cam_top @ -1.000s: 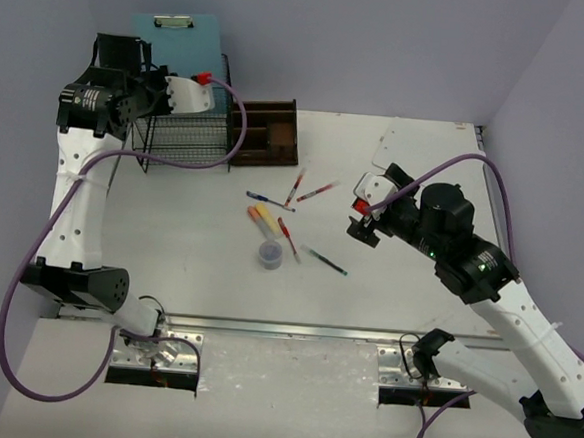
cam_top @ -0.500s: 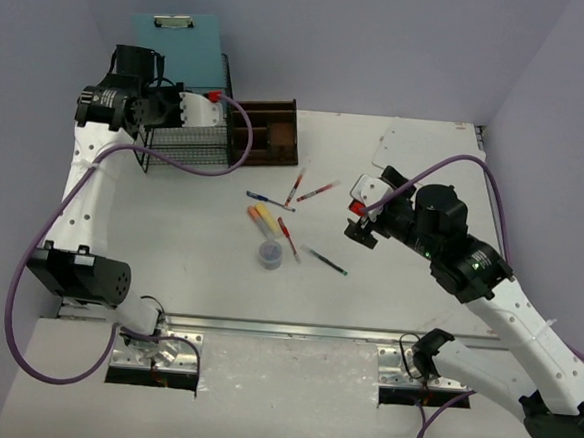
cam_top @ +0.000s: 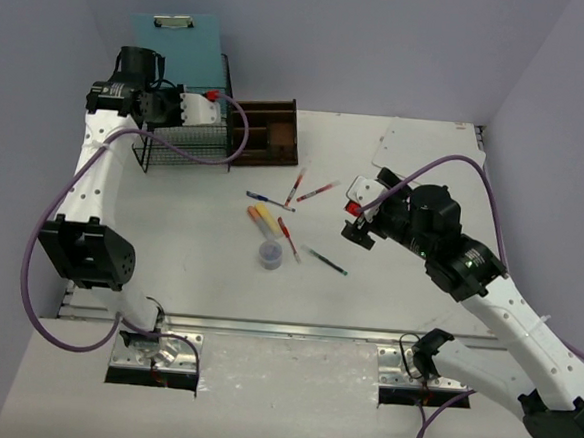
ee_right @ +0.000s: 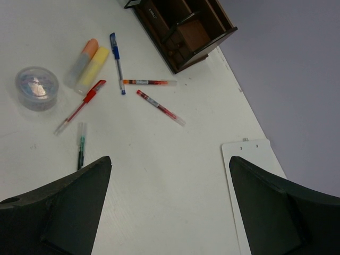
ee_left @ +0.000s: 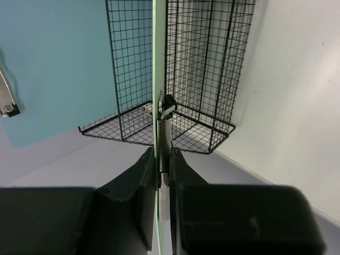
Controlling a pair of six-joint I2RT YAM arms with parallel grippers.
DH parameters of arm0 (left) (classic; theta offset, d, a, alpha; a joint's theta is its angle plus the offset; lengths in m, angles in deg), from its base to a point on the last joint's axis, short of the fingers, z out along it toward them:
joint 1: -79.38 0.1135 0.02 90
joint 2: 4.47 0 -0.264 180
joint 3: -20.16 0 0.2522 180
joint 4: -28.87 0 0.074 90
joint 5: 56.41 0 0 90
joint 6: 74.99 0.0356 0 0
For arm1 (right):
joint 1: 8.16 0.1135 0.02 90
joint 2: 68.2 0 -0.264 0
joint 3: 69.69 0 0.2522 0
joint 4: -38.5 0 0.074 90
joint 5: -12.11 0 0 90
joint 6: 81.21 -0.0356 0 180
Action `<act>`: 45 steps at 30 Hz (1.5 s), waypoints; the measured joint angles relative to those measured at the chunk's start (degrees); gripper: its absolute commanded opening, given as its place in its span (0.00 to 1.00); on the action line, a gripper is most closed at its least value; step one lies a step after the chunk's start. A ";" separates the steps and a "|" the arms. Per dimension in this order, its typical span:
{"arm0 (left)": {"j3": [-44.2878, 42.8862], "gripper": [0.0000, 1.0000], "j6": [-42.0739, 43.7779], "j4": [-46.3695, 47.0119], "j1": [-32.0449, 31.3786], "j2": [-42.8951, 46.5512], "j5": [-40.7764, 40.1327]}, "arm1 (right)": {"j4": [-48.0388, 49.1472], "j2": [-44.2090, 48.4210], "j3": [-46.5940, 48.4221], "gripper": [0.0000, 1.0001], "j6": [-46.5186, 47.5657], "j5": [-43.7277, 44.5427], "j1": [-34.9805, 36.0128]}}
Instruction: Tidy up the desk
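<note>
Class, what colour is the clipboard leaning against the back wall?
The clipboard is teal; top external view.

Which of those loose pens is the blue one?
The blue pen lying right beside the yellow highlighter. The others are red pens and one green pen.
</note>
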 measured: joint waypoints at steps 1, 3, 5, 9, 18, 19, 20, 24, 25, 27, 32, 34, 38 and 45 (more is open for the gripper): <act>-0.71 0.00 -0.05 0.16 0.40 -1.12 0.53 | -0.01 -0.05 -0.06 0.93 0.00 0.00 0.00; -1.83 0.00 -0.08 0.33 1.06 -3.03 1.48 | 0.01 -0.19 -0.11 0.93 0.00 0.00 0.00; -2.44 0.00 -0.06 0.52 1.37 -4.31 2.17 | 0.04 -0.37 -0.11 0.93 0.00 -0.01 0.00; -2.73 0.08 -0.25 1.20 1.57 -5.42 2.69 | 0.04 -0.81 -0.11 0.93 0.00 -0.04 0.00; -0.73 0.56 -5.78 11.83 1.57 -5.15 2.90 | 0.12 -1.83 -0.11 0.93 -0.04 -0.14 0.00; 0.44 0.58 -6.48 14.14 1.57 -4.91 2.84 | 0.12 -1.88 -0.11 0.93 -0.06 -0.15 0.00; 1.61 0.59 -7.14 16.25 1.57 -4.76 2.73 | 0.13 -1.91 -0.11 0.93 -0.07 -0.16 0.00; 5.67 0.61 -10.39 25.28 1.57 -4.61 1.32 | 0.18 -2.07 -0.11 0.93 -0.16 -0.17 0.00; 6.39 0.62 -11.12 27.26 1.57 -4.64 0.81 | 0.20 -2.19 -0.11 0.93 -0.19 -0.17 0.00; 7.02 0.62 -12.69 31.43 1.57 -4.96 -0.35 | 0.19 -2.43 -0.11 0.93 -0.20 -0.17 0.00; 6.78 0.63 -16.17 42.57 1.57 -7.12 -3.67 | 0.20 -3.09 -0.11 0.93 -0.38 -0.20 0.00; 5.45 0.64 -17.58 46.54 1.57 -9.23 -5.14 | 0.21 -3.35 -0.11 0.93 -0.55 -0.21 0.00; 3.30 0.65 -19.65 53.87 1.57 -13.35 -7.92 | 0.24 -3.84 -0.11 0.93 -0.80 -0.39 0.00; -3.19 0.66 -21.73 61.97 1.57 -21.29 -10.80 | 0.58 -5.15 -0.11 0.94 -1.07 -1.01 0.00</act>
